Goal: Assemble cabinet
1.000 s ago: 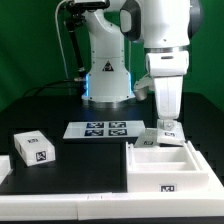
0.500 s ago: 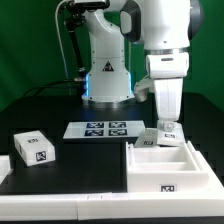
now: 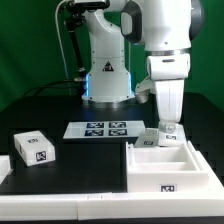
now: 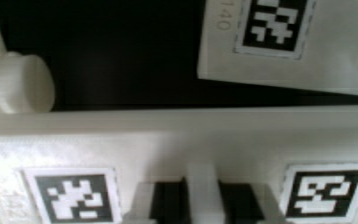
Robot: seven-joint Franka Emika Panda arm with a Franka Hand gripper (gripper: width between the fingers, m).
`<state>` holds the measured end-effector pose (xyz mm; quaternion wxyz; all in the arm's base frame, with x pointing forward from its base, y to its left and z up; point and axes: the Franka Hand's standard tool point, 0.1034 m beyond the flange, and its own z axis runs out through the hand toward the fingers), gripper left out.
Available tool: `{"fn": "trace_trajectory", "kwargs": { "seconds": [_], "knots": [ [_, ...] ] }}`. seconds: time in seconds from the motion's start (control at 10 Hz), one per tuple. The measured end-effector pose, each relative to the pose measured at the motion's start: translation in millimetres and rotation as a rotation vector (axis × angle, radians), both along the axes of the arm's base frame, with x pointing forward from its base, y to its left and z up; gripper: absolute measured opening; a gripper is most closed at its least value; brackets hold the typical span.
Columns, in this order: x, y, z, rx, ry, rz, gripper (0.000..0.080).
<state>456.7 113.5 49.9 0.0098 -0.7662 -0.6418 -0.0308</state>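
The cabinet's large white box lies at the front on the exterior view's right, open side up. My gripper points straight down at the box's back edge. It is shut on a small white tagged cabinet piece that rests there. In the wrist view this piece shows a tag on either side of my dark fingers, with a thin white strip of it between them. Another white tagged block lies on the exterior view's left.
The marker board lies in the middle in front of the robot base. A further white part shows at the exterior view's left edge. In the wrist view a white tagged surface and a rounded white part lie beyond the held piece.
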Motion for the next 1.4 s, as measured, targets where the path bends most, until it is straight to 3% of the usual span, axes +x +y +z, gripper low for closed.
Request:
{"fn": "trace_trajectory", "kwargs": {
  "seconds": [0.4, 1.4],
  "knots": [
    [4.6, -5.4, 8.2, -0.004, -0.011, 0.001, 0.007],
    [4.3, -3.4, 3.7, -0.001, -0.006, -0.006, 0.007]
  ]
}}
